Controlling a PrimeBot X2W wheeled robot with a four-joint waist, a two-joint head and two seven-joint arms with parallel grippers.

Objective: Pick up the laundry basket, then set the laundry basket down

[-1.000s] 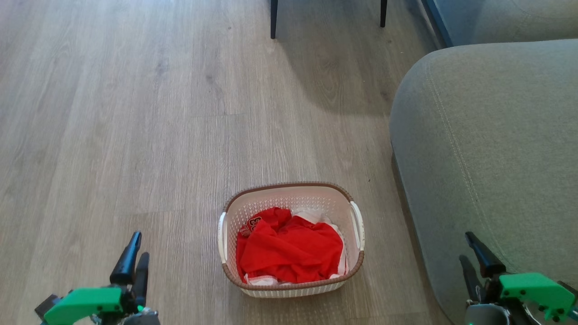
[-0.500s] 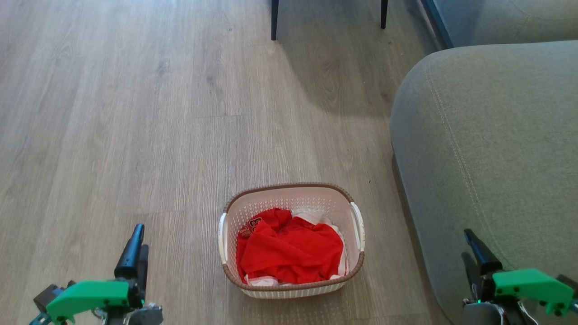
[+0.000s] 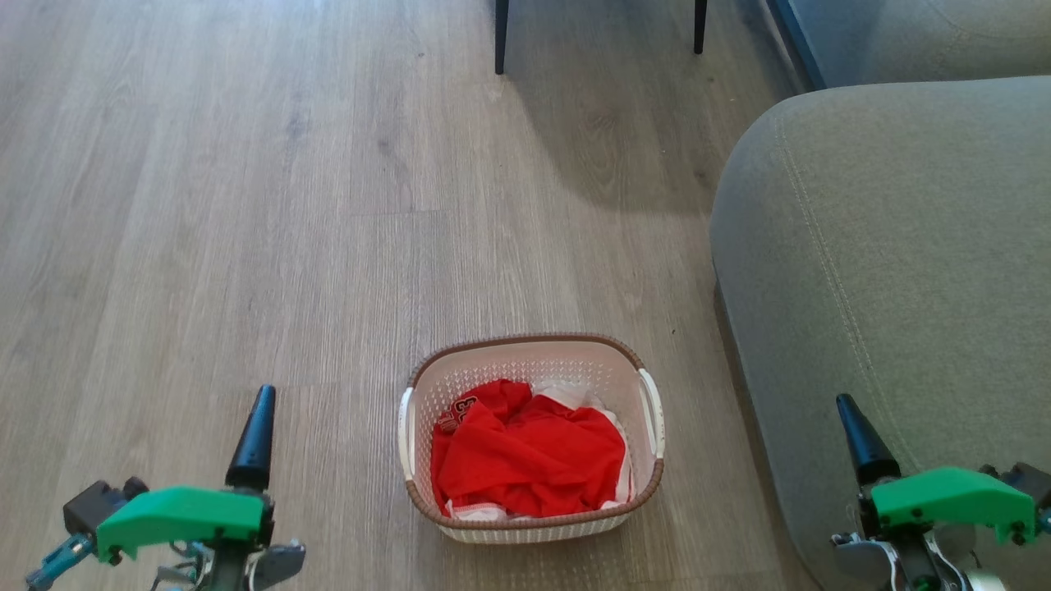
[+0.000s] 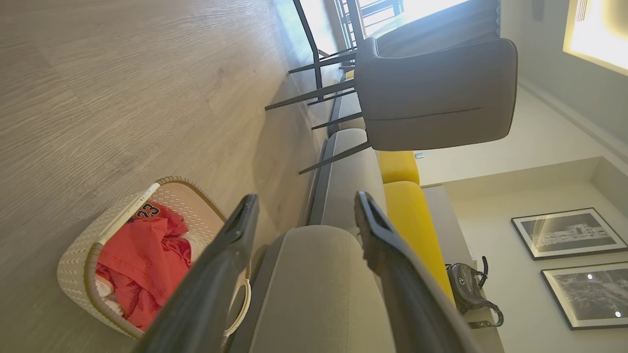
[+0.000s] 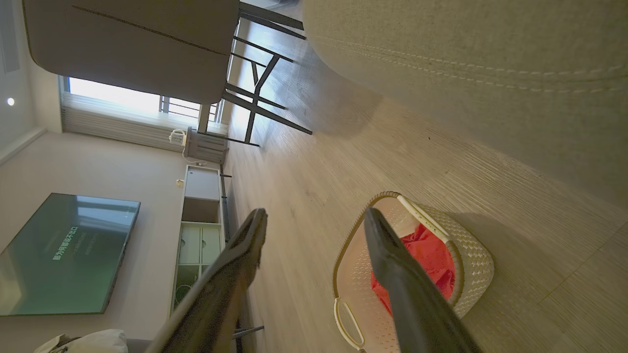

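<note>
Laundry basket on floor between left end effector and right end effector; both released, empty, flanking handles for likely two-sided lift.

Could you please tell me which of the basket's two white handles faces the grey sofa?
The right-hand handle of the laundry basket, next to the sofa; the left-hand handle faces bare floor.

Laundry basket — cream-white, perforated, brown woven-look rim. Garment red. Sofa grey-green. Floor — pale woodgrain.
</note>
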